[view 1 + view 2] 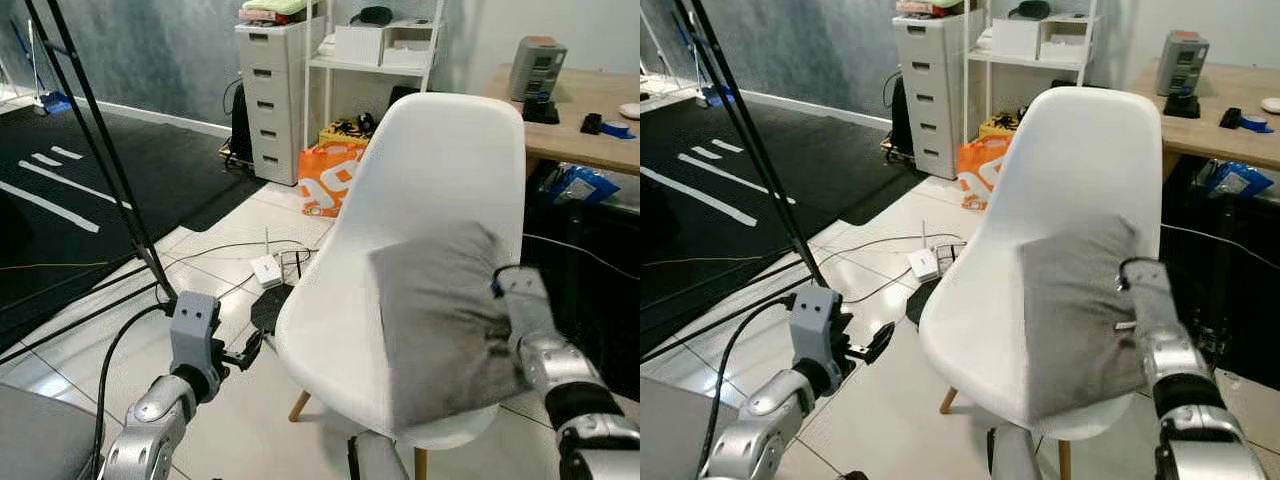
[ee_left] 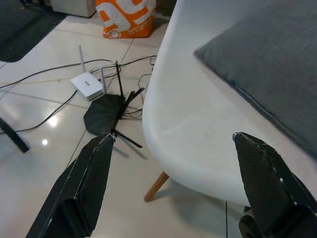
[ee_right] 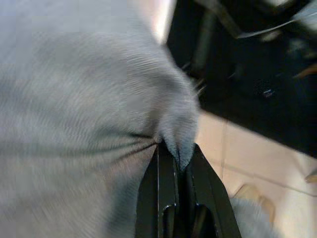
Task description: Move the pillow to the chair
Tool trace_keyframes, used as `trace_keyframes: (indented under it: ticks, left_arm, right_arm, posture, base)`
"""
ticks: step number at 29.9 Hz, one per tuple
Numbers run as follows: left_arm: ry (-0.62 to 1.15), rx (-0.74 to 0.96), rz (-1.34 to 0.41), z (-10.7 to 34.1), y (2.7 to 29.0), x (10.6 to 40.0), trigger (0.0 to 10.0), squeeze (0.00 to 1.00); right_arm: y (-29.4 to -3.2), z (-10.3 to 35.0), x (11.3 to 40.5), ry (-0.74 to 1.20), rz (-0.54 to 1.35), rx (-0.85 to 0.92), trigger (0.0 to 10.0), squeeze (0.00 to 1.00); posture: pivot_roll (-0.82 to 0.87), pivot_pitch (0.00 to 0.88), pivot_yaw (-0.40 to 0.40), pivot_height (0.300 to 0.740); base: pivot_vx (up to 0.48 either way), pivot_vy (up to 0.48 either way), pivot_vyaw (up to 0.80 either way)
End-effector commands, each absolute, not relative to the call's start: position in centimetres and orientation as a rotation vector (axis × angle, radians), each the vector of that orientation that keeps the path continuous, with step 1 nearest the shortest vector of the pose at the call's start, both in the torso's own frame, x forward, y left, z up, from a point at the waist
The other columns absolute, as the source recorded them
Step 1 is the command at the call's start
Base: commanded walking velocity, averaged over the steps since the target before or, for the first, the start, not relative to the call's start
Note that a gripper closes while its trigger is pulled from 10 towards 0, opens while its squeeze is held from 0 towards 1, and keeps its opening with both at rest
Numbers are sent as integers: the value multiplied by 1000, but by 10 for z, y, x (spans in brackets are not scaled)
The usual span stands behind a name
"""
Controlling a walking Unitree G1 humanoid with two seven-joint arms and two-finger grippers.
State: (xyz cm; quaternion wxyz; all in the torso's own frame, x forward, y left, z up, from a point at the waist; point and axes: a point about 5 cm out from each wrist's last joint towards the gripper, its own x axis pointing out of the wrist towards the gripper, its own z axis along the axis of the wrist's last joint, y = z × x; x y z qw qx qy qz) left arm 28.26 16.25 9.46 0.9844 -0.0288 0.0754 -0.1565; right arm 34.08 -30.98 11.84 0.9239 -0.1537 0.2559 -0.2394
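Observation:
A grey pillow (image 1: 440,320) is held up over the seat of the white shell chair (image 1: 440,170), in front of its backrest. My right gripper (image 3: 177,153) is shut on a pinched fold at the pillow's (image 3: 74,99) right edge; in the head views only its wrist (image 1: 525,300) shows beside the pillow (image 1: 1075,310). My left gripper (image 2: 173,144) is open and holds nothing. It hovers low at the chair's front left, its fingers (image 2: 84,183) pointing at the seat edge (image 2: 198,148). The left arm (image 1: 195,345) stands left of the chair.
A white router (image 1: 266,269) and black cables (image 1: 200,255) lie on the tiled floor left of the chair. An orange bag (image 1: 328,178), white drawers (image 1: 270,95) and shelves stand behind. A wooden desk (image 1: 580,110) is at the right. A black tripod leg (image 1: 100,150) crosses the left.

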Motion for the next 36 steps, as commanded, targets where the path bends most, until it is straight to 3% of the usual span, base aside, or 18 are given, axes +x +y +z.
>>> trace_keyframes:
  ticks: [1, 7, 10, 14, 23, 24, 25, 36]
  left_arm:
    - [171, -27, -320, 94, 166, 281, 10000, 0]
    - [166, -18, -331, 98, 168, 278, 10000, 0]
    - [166, -18, -331, 99, 168, 278, 10000, 0]
    - [164, -6, -337, 102, 171, 278, 10000, 0]
    - [167, -10, -352, 102, 166, 277, 10000, 0]
    - [167, -12, -356, 102, 164, 277, 10000, 0]
    - [165, -14, -359, 103, 163, 277, 10000, 0]
    - [159, -42, -384, 107, 160, 278, 10000, 0]
  right_arm:
    - [-317, 128, 342, 461, -567, -296, 10000, 0]
    - [-290, 117, 352, 480, -405, -364, 10000, 0]
    - [-289, 117, 352, 481, -403, -362, 10000, 0]
    - [-299, 95, 337, 629, -417, -478, 10000, 0]
    - [-311, 88, 328, 665, -458, -476, 10000, 0]
    - [-314, 89, 326, 673, -465, -490, 10000, 275]
    - [-317, 89, 325, 683, -472, -496, 10000, 1000]
    - [-328, 106, 328, 670, -508, -508, 10000, 1000]
  posture:
    - [-223, 55, 45, 560]
    - [-205, 63, 58, 560]
    - [-205, 63, 58, 560]
    - [-184, 66, 69, 560]
    - [-191, 58, 67, 560]
    - [-192, 57, 64, 560]
    - [-194, 56, 59, 560]
    - [-216, 64, 60, 560]
  base:
    - [0, 0, 0]
    - [0, 0, 0]
    - [0, 0, 0]
    - [0, 0, 0]
    - [0, 0, 0]
    - [0, 0, 0]
    - [0, 0, 0]
    - [0, 0, 0]
